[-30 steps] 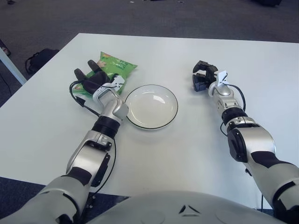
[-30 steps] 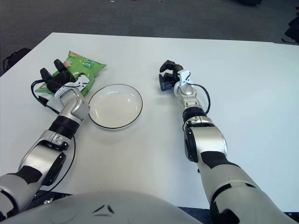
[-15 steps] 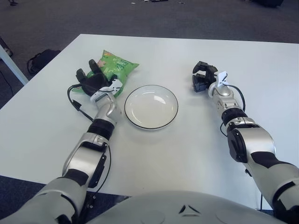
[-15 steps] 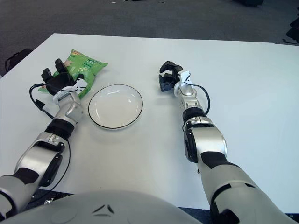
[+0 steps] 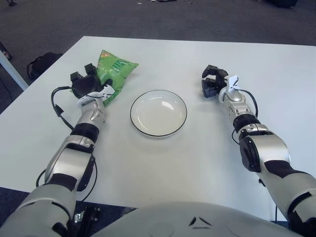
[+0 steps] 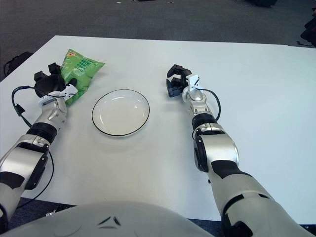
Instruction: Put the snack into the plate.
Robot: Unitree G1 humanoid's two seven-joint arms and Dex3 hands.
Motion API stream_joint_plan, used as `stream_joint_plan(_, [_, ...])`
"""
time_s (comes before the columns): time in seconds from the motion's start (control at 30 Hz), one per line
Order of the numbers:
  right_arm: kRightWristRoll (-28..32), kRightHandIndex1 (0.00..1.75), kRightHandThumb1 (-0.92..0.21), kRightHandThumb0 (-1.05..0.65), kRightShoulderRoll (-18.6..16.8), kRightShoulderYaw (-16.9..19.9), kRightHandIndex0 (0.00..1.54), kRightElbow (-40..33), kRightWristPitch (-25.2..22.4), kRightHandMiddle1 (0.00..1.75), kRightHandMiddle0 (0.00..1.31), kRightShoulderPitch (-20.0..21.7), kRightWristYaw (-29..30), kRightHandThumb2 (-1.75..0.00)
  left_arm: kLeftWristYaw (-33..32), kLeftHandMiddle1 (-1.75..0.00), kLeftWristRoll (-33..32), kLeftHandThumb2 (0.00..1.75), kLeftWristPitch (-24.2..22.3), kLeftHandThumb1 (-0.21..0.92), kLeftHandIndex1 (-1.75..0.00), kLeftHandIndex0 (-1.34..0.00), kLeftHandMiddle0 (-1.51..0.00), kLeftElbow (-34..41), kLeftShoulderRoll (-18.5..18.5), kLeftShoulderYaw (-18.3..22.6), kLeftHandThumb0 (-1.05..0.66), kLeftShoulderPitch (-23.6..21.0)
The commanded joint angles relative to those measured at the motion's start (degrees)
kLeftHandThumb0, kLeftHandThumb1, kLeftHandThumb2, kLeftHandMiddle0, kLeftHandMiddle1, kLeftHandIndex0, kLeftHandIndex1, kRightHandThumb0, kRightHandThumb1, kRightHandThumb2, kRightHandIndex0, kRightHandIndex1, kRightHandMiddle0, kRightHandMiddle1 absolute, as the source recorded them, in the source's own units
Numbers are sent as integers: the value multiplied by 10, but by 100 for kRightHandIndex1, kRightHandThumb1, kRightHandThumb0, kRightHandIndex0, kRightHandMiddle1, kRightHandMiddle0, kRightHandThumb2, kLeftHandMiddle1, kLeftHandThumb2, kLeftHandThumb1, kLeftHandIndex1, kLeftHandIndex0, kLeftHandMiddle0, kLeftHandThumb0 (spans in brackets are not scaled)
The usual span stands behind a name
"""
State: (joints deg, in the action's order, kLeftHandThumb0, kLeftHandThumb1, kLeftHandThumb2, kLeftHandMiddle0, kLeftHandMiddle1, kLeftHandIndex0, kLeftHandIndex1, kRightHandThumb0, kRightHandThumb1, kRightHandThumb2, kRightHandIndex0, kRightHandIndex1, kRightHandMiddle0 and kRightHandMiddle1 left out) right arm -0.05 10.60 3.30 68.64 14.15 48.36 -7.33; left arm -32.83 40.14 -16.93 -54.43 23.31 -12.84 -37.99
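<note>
A green snack bag point(image 5: 115, 69) lies on the white table at the far left. My left hand point(image 5: 87, 85) is against the bag's left edge and overlaps its lower corner; whether it grips the bag is unclear. The white plate point(image 5: 158, 112) with a dark rim sits to the right of the bag with nothing in it. My right hand point(image 5: 212, 83) shows to the right of the plate, its fingers curled and holding nothing.
The table's left edge point(image 5: 37, 81) runs close to my left hand. A black bag point(image 5: 42, 61) lies on the dark carpet beyond that edge. Bare white tabletop stretches in front of the plate and to the far right.
My left hand has swung to the left, from on top of the snack bag to its left edge. The bag has shifted a little left with it. The right hand has not moved.
</note>
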Motion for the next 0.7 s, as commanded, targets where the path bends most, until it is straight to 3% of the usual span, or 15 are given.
stream_joint_plan(0.0, [-7, 175, 2, -1, -7, -2, 84, 24, -42, 173, 66, -38, -7, -170, 11, -175, -10, 76, -13, 86, -175, -70, -106, -15, 3, -6, -70, 34])
stream_joint_plan(0.2, [-4, 175, 3, -1, -7, 2, 85, 23, -43, 170, 68, -38, -9, -170, 12, -175, -18, 92, 11, 74, -170, -77, -118, -21, 27, -6, -64, 28])
stream_joint_plan(0.3, [-5, 175, 3, -1, -7, 3, 85, 24, -44, 169, 69, -38, -9, -169, 21, -175, -13, 103, 55, 65, -166, -81, -119, -42, 61, -17, -61, 13])
stream_joint_plan(0.33, [-5, 175, 2, -1, -7, 3, 85, 24, -44, 168, 69, -37, -9, -169, 22, -175, -12, 116, 68, 50, -169, -76, -120, -49, 71, -20, -58, 9])
stream_joint_plan(0.43, [-6, 175, 2, -1, -7, 3, 84, 24, -43, 167, 69, -38, -9, -168, 13, -175, -8, 138, 103, 29, -173, -73, -121, -59, 89, -29, -55, 4])
stream_joint_plan(0.57, [-6, 175, 2, -1, -8, 3, 84, 23, -41, 167, 69, -39, -10, -168, -8, -175, -2, 160, 144, 10, -174, -83, -120, -58, 110, -41, -61, 3])
stream_joint_plan(0.63, [-6, 175, 1, -1, -8, 4, 84, 23, -41, 166, 69, -39, -12, -167, -13, -172, 0, 168, 157, -1, -174, -82, -102, -45, 123, -44, -32, 2])
stream_joint_plan(0.67, [-5, 175, 1, -1, -8, 4, 84, 22, -41, 166, 69, -39, -13, -167, -16, -170, 0, 170, 162, -3, -174, -82, -99, -39, 128, -45, -26, 1])
